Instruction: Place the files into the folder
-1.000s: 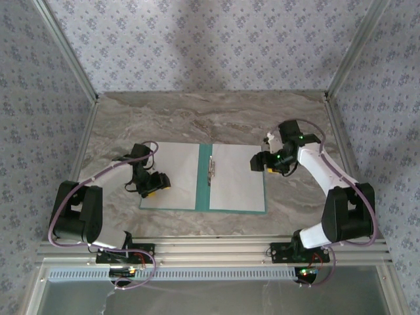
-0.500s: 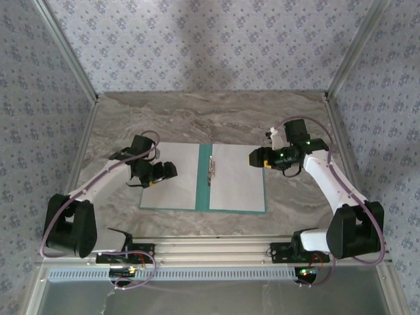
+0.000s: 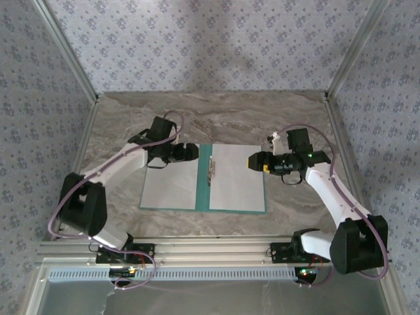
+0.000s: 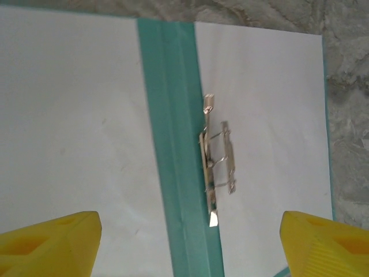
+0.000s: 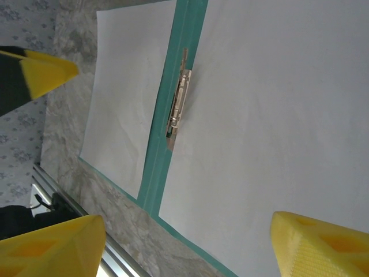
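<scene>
The folder [image 3: 203, 187] lies open on the surface [image 3: 216, 118], the files [image 3: 169, 184] resting one on each half, so filing looks nearly done. The left gripper [image 3: 190, 152] and right gripper [image 3: 252, 160] hover released, holding nothing, over its far edge and right edge; next probably calls for lifting one cover shut

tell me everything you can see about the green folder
The folder lies open and flat on the marbled table, thin teal-green card visible as a centre strip and a narrow border. A white sheet covers its left half, another sheet its right. A small silvery metal clip sits along the fold, at the right sheet's inner edge.
</scene>
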`<act>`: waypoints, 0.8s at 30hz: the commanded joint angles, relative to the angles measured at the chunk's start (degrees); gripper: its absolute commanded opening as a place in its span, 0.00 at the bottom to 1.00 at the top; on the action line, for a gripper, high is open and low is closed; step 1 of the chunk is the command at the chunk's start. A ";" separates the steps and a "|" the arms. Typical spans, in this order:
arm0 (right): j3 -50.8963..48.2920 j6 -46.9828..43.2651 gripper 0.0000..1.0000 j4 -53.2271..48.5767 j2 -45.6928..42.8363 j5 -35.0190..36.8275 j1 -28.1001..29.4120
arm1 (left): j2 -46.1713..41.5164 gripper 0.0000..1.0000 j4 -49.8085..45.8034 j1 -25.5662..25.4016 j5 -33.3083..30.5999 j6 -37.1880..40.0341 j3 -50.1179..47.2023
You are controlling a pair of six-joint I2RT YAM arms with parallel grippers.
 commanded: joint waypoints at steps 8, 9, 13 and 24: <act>-4.69 4.88 0.77 6.40 -3.23 -4.45 -0.59 | 15.31 0.80 3.31 -0.84 10.42 9.52 13.13; -4.92 5.20 0.77 6.84 -3.21 -4.86 -0.60 | 16.55 0.80 2.97 -0.83 11.09 10.16 14.20; -6.04 6.35 0.77 8.77 -3.12 -6.96 -0.61 | 21.01 0.79 2.28 -1.24 11.98 13.10 17.15; -6.89 6.48 0.77 8.07 -3.97 -8.79 -0.71 | 27.59 0.79 2.76 -1.65 16.94 15.32 20.32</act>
